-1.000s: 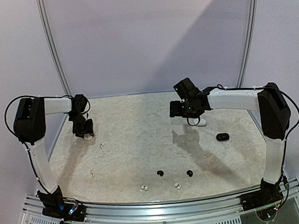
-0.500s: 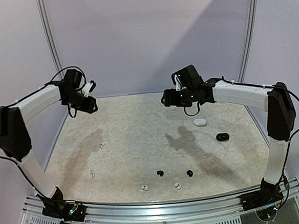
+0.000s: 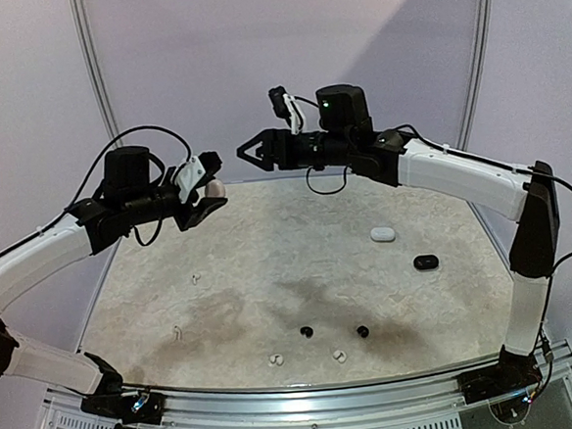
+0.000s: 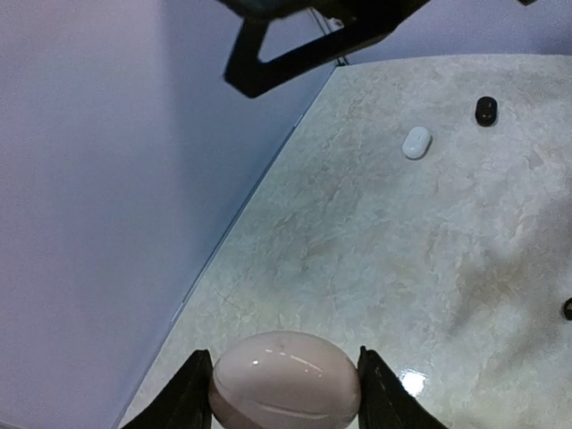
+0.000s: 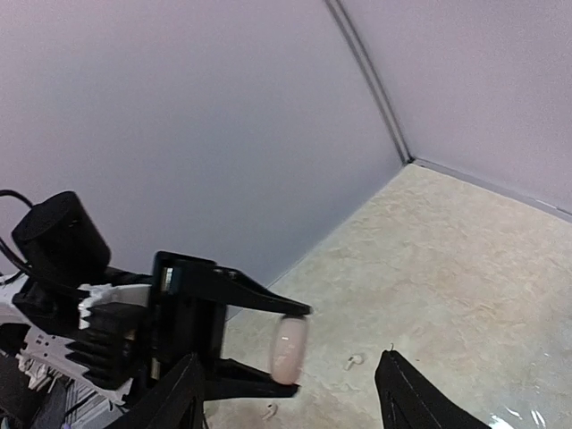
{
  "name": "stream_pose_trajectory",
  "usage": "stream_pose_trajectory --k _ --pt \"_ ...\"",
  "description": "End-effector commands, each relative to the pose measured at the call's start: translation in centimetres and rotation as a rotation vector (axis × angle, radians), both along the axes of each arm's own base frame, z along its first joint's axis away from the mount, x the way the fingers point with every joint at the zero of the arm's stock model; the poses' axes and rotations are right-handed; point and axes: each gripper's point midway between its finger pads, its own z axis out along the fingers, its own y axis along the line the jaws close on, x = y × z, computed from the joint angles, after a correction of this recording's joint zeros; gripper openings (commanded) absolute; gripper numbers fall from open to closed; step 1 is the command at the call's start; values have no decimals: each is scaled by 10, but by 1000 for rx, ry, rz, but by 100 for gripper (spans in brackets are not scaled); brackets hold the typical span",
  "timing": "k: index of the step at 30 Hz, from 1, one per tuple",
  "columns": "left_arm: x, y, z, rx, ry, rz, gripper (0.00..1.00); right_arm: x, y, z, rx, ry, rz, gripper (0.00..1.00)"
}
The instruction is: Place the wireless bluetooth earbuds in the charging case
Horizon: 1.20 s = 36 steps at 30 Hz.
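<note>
Top external view: both arms are raised above the table (image 3: 269, 245), and their ends face each other in the air over its far part. The left gripper (image 3: 207, 187) is clamped on a pale pink case (image 4: 286, 380). In the left wrist view this egg-shaped case sits crosswise between the two fingers, and each finger presses one end of it. The lid of the case looks closed.

The right gripper (image 3: 247, 154) is near the held case but does not touch it. Its fingers stand apart and there is nothing between them.

None of the earbuds is in a case. The four white earbuds (image 3: 274, 359) lie on the table, two at the left side and two near the front edge. The two black earbuds (image 3: 306, 331) lie close to the front pair, a little farther from the edge.

A white case (image 3: 383, 234) and a black case (image 3: 426, 262) lie on the right side of the table, near each other.
</note>
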Motion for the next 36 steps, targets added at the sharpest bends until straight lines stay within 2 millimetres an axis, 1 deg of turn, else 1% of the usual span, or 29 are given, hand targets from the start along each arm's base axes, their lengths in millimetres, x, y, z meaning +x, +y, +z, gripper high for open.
stream_pose_trajectory --k 1,2,3,6,10,11,16,21,22,24,28,30,31,32,35,36 --pt "-8 -14 21 -2 -145 -74 0 -6 24 -14 -6 -17 85 66" --pt "-8 -15 21 -4 -150 -74 0 -6 27 -13 -2 -12 94 65" --pt "-8 -16 22 -6 -151 -74 0 -5 31 -19 -11 -1 97 64" --pt "-7 -17 23 -6 -153 -70 0 -8 40 -25 -29 2 121 64" --pt "-6 -17 21 0 -151 -63 0 -11 52 -39 -39 29 151 65" --pt "-5 -18 26 -11 -174 -62 0 -13 54 -39 -36 39 158 65" --pt "2 -20 25 -4 -184 -49 0 -19 67 -49 -36 70 210 59" --pt "10 -20 24 3 -180 -25 0 -20 70 -54 -48 71 228 55" --pt "11 -20 24 3 -180 -20 0 -20 71 -56 -53 73 230 52" --pt "13 -20 25 1 -177 -14 0 -19 72 -59 -64 78 231 42" --pt "13 -20 24 -3 -171 -12 0 -21 74 -61 -67 78 250 13" --pt "13 -19 22 -2 -164 -4 0 -20 73 -62 -72 76 249 1" --pt "13 -19 21 -2 -154 -1 0 -18 72 -63 -77 77 242 0" --pt "12 -19 20 -4 -143 -2 8 -16 70 -64 -81 78 233 0" --pt "2 -16 -2 20 -9 -14 48 -1 59 -71 -94 103 174 0" --pt "-4 -14 -13 34 57 -20 61 6 53 -76 -101 117 141 0"
